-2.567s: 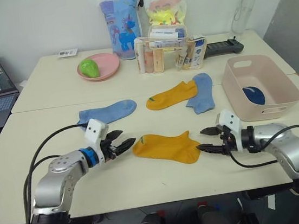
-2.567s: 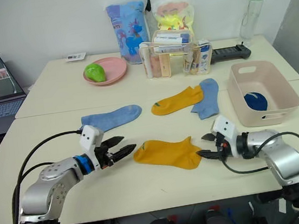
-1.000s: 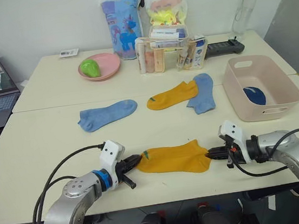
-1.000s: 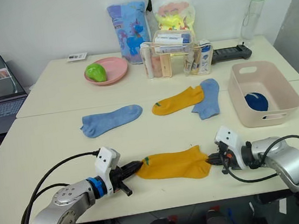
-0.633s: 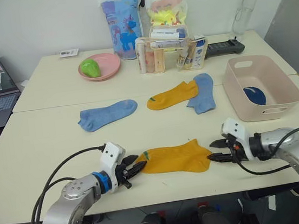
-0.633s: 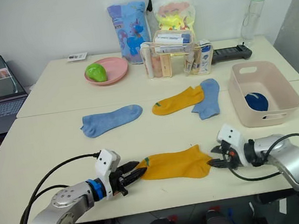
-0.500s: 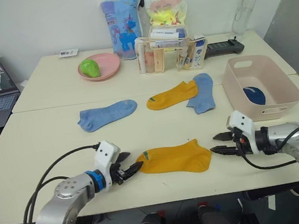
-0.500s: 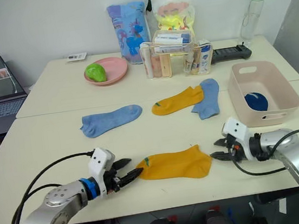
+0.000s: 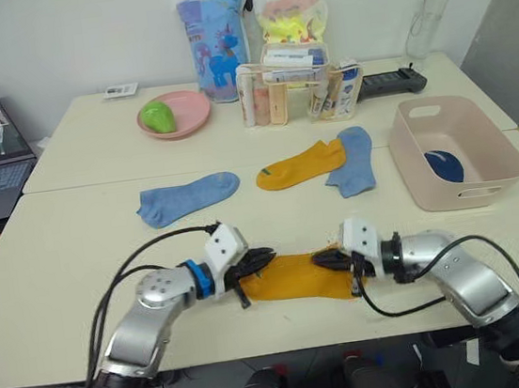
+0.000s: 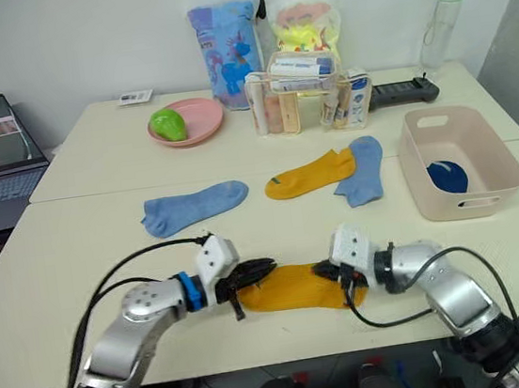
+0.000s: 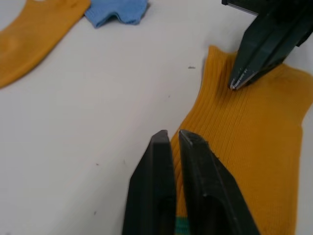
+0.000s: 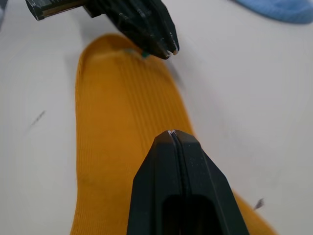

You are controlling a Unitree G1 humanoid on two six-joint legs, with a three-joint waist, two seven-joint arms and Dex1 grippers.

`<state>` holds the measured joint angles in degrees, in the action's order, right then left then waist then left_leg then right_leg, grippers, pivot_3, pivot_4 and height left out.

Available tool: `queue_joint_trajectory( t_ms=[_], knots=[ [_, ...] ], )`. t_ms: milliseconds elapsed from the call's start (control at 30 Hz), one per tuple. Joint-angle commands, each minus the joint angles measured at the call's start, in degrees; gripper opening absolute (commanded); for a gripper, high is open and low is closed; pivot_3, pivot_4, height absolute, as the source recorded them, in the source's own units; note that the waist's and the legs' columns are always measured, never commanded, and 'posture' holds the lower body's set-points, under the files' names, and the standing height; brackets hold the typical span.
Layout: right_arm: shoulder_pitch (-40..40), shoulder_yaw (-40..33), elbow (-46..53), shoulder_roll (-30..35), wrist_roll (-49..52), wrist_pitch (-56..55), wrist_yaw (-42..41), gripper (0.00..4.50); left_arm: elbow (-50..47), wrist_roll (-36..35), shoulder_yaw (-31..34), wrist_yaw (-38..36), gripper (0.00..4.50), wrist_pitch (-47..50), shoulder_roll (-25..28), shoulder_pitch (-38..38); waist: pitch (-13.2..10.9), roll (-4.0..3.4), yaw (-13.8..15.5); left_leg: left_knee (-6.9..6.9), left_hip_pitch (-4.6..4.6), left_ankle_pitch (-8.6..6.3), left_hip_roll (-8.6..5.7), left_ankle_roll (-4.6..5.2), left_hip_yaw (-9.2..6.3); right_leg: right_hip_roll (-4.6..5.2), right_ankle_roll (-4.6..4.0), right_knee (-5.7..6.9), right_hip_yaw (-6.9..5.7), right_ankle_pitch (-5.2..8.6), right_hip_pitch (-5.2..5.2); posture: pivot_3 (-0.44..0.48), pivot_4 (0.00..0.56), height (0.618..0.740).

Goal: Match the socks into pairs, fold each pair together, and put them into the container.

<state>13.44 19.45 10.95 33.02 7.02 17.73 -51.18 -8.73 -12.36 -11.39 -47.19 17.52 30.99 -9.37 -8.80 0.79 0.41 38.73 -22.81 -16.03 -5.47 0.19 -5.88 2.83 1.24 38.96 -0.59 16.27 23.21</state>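
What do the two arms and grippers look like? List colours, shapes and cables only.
Both arms have rounded silver-grey shells. A white boxy block sits on each wrist. The left gripper and right gripper each have two black, tapering fingers with pointed tips. The left wrist carries a blue ring behind its gripper. A loose black cable loops along each forearm.

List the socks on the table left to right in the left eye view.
light blue sock → near mustard sock → far mustard sock → second light blue sock
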Motion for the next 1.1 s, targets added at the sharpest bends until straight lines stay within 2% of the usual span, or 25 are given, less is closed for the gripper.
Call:
queue_joint_trajectory(
  t_ms=[33,267,400,533,700,833,967,1033,1100],
  knots=[
    [-1.5,-0.8,0.1,2.9,-3.3,-4.0,0.3,0.00,1.9,3.7,-0.6,1.3,0.02,-3.9,0.6,1.9,0.0,-0.02,0.0,0.00,0.01,0.00,0.00,0.00,0.01,0.00,0.00,0.01,0.01,0.00,0.00,0.000,0.150,0.740],
    [-4.2,-6.5,-0.5,7.4,-1.4,-6.1,-1.1,0.00,3.3,2.1,3.4,-0.5,0.02,-5.9,3.0,3.5,0.0,-0.02,0.0,0.00,0.18,-0.01,0.01,0.02,-0.01,0.00,0.01,0.02,0.00,0.00,-0.16,0.000,0.150,0.740],
    [-4.5,-10.1,3.8,6.6,5.3,-5.3,-3.5,0.00,-1.1,-2.2,5.9,-3.7,0.02,-5.8,4.1,4.6,0.0,-0.03,0.0,-0.01,0.16,-0.01,0.03,0.02,0.00,-0.01,0.00,0.03,0.00,0.00,-0.14,0.000,0.150,0.740],
    [-4.7,-8.7,7.3,5.6,7.4,-3.2,-5.0,0.00,-5.8,-4.1,5.7,-4.9,0.02,-4.4,4.5,6.5,0.0,-0.03,0.0,-0.02,0.10,-0.01,0.03,0.02,-0.02,0.00,0.00,0.00,0.00,0.00,-0.12,0.000,0.150,0.740],
    [-5.8,-5.4,7.2,5.8,4.0,-1.9,-4.3,0.00,-5.6,-1.0,4.4,-5.4,0.02,-4.5,6.6,8.8,0.0,-0.03,0.0,-0.03,0.11,-0.02,0.03,0.04,-0.01,0.00,0.00,0.01,-0.01,0.01,-0.11,0.000,0.150,0.740],
    [-9.6,-4.1,4.9,11.1,-1.4,-5.7,-5.9,0.00,-3.8,1.8,4.4,-5.3,0.02,-7.6,8.7,12.3,0.0,-0.04,0.1,-0.02,0.11,-0.02,0.02,0.04,0.01,0.00,0.00,-0.01,0.01,0.01,-0.11,0.000,0.150,0.740],
    [-11.4,-7.1,5.3,13.2,0.4,-6.0,-6.0,0.00,-0.7,1.8,5.5,-5.0,0.02,-10.3,8.8,14.8,0.1,-0.08,0.6,-0.05,0.46,-0.17,0.03,0.29,-0.05,0.01,0.02,-0.13,-0.05,0.03,-0.56,0.000,0.150,0.740],
    [-11.9,-8.2,5.8,14.1,0.8,-6.1,-6.3,0.00,-0.6,1.3,5.9,-5.5,0.02,-10.8,9.1,15.6,0.1,-0.10,0.8,-0.28,0.97,-0.25,0.03,0.41,-0.01,0.03,0.04,-0.36,-0.03,0.07,-0.99,0.000,0.150,0.740],
    [-12.6,-10.8,7.8,13.8,3.9,-3.4,-5.8,0.00,-2.5,-0.2,6.7,-5.6,0.02,-9.7,9.2,15.7,0.1,-0.07,0.8,-0.43,1.04,-0.26,0.03,0.43,0.01,0.04,0.05,-0.43,-0.02,0.07,-1.03,0.000,0.150,0.740]
  ],
)
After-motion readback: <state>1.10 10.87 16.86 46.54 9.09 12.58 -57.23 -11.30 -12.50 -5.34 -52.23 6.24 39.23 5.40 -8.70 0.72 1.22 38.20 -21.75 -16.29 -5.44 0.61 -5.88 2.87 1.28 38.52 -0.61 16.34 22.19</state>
